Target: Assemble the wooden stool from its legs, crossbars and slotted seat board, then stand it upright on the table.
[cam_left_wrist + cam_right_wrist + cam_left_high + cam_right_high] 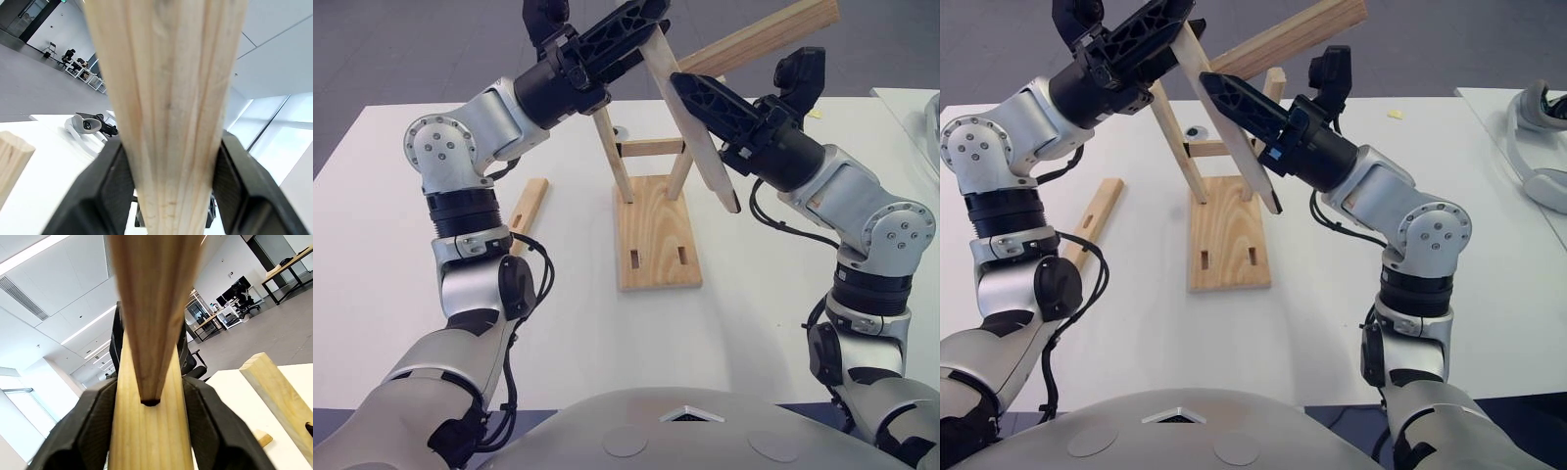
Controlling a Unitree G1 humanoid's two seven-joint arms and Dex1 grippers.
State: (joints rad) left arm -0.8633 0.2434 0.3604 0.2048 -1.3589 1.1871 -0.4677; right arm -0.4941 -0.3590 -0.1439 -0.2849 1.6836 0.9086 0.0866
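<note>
Two empty near slots (680, 256) in the pale rectangular wooden seat board (656, 230), flat on the white table (783, 294), lie below the long pale wooden leg (722, 181), tilted aloft, clamped low by the right gripper (690, 93) and high by the left gripper (646, 24).

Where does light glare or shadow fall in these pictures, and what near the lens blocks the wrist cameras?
Left eye view: even light, only faint soft shadow on the table near the seat board. Left wrist view: the held leg between the fingers covers the middle. Right wrist view: the wooden bar between the fingers blocks the centre; a ceiling light strip shines bright behind it.
</note>
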